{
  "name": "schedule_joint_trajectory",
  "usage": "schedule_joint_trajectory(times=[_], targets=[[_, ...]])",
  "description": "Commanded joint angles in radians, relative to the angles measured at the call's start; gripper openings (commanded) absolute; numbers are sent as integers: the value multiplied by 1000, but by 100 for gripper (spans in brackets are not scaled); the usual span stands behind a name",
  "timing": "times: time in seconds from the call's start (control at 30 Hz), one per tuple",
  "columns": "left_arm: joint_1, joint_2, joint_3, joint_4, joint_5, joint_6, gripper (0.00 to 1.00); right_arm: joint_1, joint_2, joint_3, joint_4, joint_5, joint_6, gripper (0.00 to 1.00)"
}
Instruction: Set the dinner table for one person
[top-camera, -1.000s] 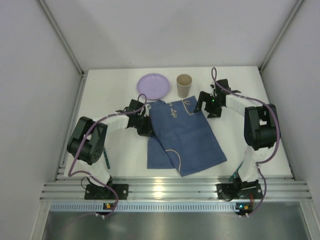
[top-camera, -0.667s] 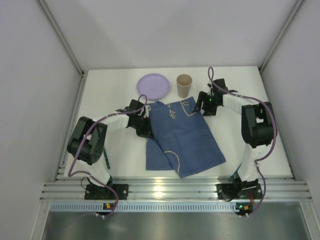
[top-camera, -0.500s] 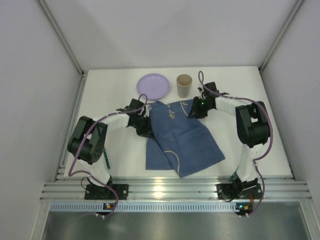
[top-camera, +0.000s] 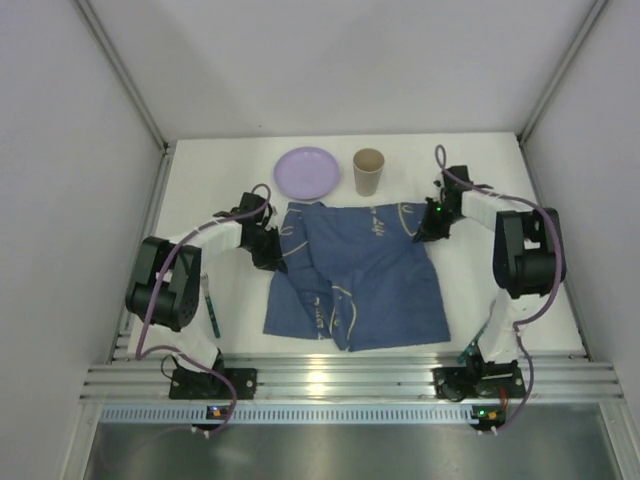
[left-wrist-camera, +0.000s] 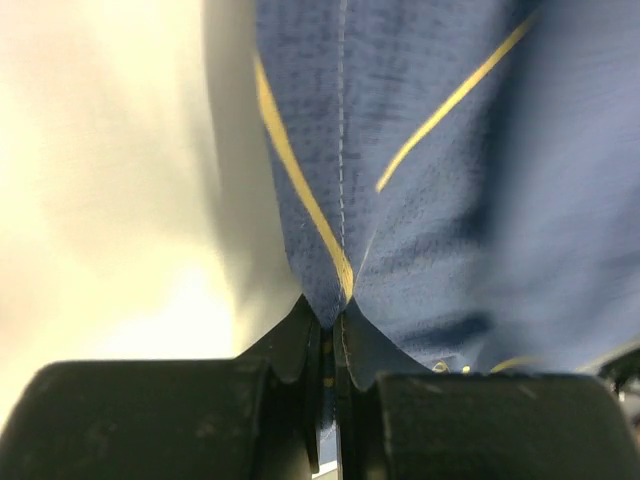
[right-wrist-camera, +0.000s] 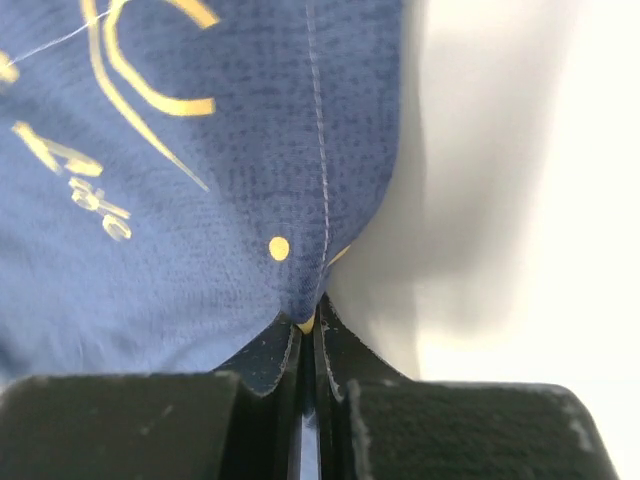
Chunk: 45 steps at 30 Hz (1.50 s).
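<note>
A blue cloth placemat (top-camera: 360, 275) with cream line drawings lies partly spread on the white dinner table (top-camera: 200, 180), its near left part still folded over. My left gripper (top-camera: 273, 243) is shut on the placemat's left edge, about midway along. At the far right corner (right-wrist-camera: 305, 315), my right gripper (top-camera: 425, 226) is also shut on the cloth. In both wrist views the jaws pinch a point of blue fabric. A lilac plate (top-camera: 306, 172) and a tan paper cup (top-camera: 368, 171) stand behind the placemat.
White walls close in the table on three sides. An aluminium rail (top-camera: 340, 380) runs along the near edge by the arm bases. A thin green-handled utensil (top-camera: 209, 305) lies at the left, beside the left arm.
The right gripper reached the placemat's far corner, closed on it and pulled right. The left gripper moved left with the cloth's left edge. The cloth has spread wider between them.
</note>
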Motion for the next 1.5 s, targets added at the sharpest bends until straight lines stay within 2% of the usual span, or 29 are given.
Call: schedule_joint_trajectory(times=[0.0,0.07,0.33,0.4,0.43,0.5,0.53,0.6,0.63,0.67,0.7,0.73,0.87,1.0,1.03,1.07,1.13,1.3,1.47], targets=[[63,-90,20,-107,-100,2,0,-135,-71,46,-148,217,-72,0],[88,-118,26,-136,-120,4,0,-192,-76,80,-178,248,-78,0],[99,-158,5,-185,-165,-27,0,-191,-31,146,-213,218,-83,1],[100,-166,-9,-198,-180,-42,0,-189,-31,133,-198,186,-83,9],[100,-169,-12,-202,-185,-45,0,-188,-31,129,-190,170,-80,18],[100,-176,-26,-217,-209,-64,0,-172,-27,128,-179,143,-81,25],[100,-178,-31,-222,-218,-70,0,-163,-24,135,-173,133,-83,35],[100,-190,-40,-247,-235,-96,0,-143,-16,152,-165,94,-89,47],[100,-201,-46,-250,-238,-105,28,-111,-15,162,-162,86,-91,58],[97,-211,-54,-254,-242,-113,76,-88,-15,169,-164,78,-94,63],[94,-227,-54,-259,-275,-134,98,-77,-18,177,-167,77,-97,68],[93,-266,-52,-268,-291,-142,98,-67,-24,185,-179,80,-97,78],[91,-322,14,-280,-321,-141,98,-34,-114,140,-178,92,-83,84],[90,-307,100,-232,-363,-92,98,-24,-243,73,-216,101,-69,88],[90,-291,118,-209,-358,-79,98,-22,-263,62,-222,106,-68,92],[90,-249,161,-169,-355,-67,98,-16,-284,50,-230,110,-63,100],[90,-186,250,-136,-340,-65,98,-7,-353,15,-245,123,-57,100],[90,85,449,-42,-335,-119,99,16,-496,-33,-286,129,-48,100],[91,313,682,42,-335,-180,98,19,-588,-56,-331,159,-52,100]])
